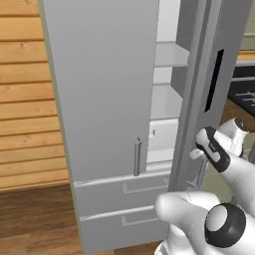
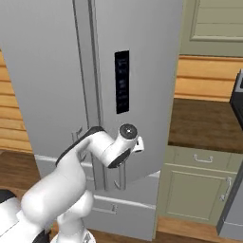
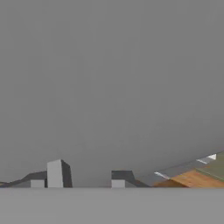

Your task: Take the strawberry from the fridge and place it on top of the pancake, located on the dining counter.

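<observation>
Fridge [image 1: 104,94], tall and grey, with its left door closed and its right door [image 1: 199,74] swung partly open; the gap between the two exposes a white interior with clear shelves [image 1: 167,102]. A slim vertical bar handle [image 1: 137,157] sits at the lower inner edge of the left door, and two drawers [image 1: 124,199] run beneath. A dark panel [image 2: 122,81] is set into the outer face of the right door. The strawberry cannot be made out on the visible shelves.

Gripper [image 3: 85,177]: two dark fingertips stand apart with a clear gap between them and the right door's bar handle in it, held close against the flat grey door face. In the base views the wrist [image 2: 124,142] lies at the lower part of the open right door, by its inner edge.

Surroundings: wooden plank wall [image 1: 25,99] to the fridge's left; dark brown countertop [image 2: 204,121] on pale olive cabinets [image 2: 199,185] to its right.
</observation>
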